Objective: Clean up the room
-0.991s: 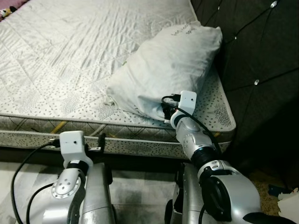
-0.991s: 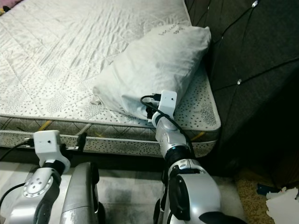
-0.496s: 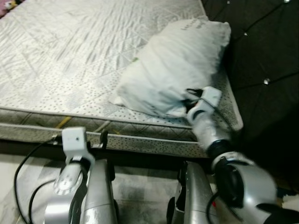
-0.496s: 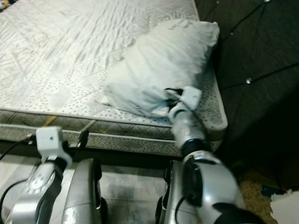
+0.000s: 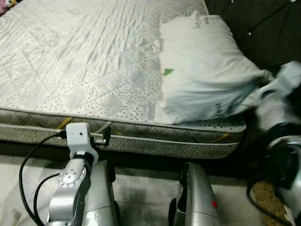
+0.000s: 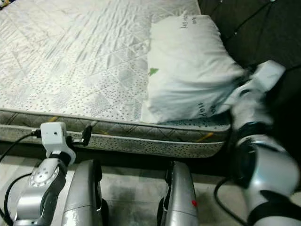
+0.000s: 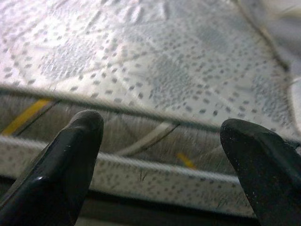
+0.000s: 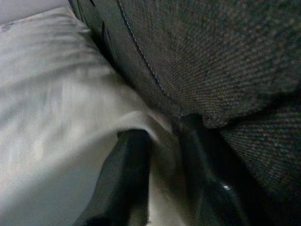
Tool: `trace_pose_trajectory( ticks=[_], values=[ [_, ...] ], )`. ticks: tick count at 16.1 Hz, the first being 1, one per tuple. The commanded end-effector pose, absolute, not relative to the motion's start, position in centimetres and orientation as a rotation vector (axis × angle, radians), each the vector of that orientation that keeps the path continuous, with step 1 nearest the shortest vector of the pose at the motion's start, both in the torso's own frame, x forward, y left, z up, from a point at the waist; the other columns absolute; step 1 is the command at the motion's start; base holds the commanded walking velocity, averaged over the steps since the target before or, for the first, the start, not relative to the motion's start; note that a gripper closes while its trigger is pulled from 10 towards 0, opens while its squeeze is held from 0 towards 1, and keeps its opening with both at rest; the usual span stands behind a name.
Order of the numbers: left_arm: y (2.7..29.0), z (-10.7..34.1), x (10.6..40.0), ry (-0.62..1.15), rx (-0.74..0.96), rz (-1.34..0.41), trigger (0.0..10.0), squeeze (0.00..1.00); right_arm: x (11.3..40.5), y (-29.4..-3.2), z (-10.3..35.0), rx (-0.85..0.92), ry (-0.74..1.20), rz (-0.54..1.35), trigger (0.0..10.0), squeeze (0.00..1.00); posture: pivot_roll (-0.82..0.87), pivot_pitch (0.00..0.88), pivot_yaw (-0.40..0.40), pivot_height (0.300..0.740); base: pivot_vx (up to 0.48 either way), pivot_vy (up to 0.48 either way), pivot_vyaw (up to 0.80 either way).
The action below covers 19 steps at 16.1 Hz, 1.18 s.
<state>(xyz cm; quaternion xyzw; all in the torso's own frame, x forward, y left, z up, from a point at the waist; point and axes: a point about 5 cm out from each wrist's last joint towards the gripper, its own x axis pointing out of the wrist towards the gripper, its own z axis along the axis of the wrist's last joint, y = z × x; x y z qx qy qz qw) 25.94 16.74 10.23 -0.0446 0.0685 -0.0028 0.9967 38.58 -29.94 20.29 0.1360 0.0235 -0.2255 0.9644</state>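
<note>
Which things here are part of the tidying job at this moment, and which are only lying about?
In the job:
- white rectangular fabric pillow
- right gripper, pinching the pillow's corner
- grey quilted mattress under the pillow

Lying about:
- left gripper, open at the mattress edge
- dark tufted fabric headboard

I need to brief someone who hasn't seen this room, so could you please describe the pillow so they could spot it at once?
Find the bare quilted mattress, then its corner next to the dark tufted headboard. The pillow lies there, plump and white with a small green leaf mark and dark lettering, one corner pinched by the right gripper.
</note>
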Motion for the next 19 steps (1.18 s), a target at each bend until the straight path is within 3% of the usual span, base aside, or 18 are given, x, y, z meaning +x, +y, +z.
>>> trace_pose_trajectory(
  ticks=[1,3,6,10,16,19],
  values=[
    [17.1,10.1,26.0,0.136,-0.081,0.005,10.0,0.0,38.3,-31.4,22.0,0.252,-0.015,-0.499,0.0,0.0,0.1,0.038,-0.028,0.506,0.0,0.0,0.0],
    [17.0,10.2,26.5,0.125,-0.084,0.006,10.0,0.0,37.1,-33.2,21.2,0.175,0.003,-0.529,0.0,0.0,0.09,0.02,-0.023,0.506,0.0,0.0,0.0],
    [17.0,10.0,26.7,0.124,-0.08,-0.004,10.0,0.0,35.8,-32.9,16.8,0.174,0.104,-0.498,0.0,0.0,0.08,0.015,-0.013,0.506,0.0,0.0,0.0],
    [17.1,10.3,27.2,0.11,-0.069,-0.018,10.0,0.0,32.0,-28.5,9.9,0.106,0.194,-0.421,0.0,0.0,0.07,0.004,-0.003,0.506,0.0,0.0,0.0],
    [16.9,10.3,27.5,0.105,-0.065,-0.034,10.0,0.0,25.6,-23.3,7.9,0.112,0.254,-0.333,0.0,0.0,0.06,0.002,0.007,0.506,0.0,0.0,0.0],
    [16.8,10.4,27.7,0.103,-0.064,-0.039,10.0,0.0,27.3,-22.6,8.8,0.121,0.257,-0.297,0.0,0.0,0.07,0.0,0.01,0.506,0.0,0.0,0.0]
  ],
)
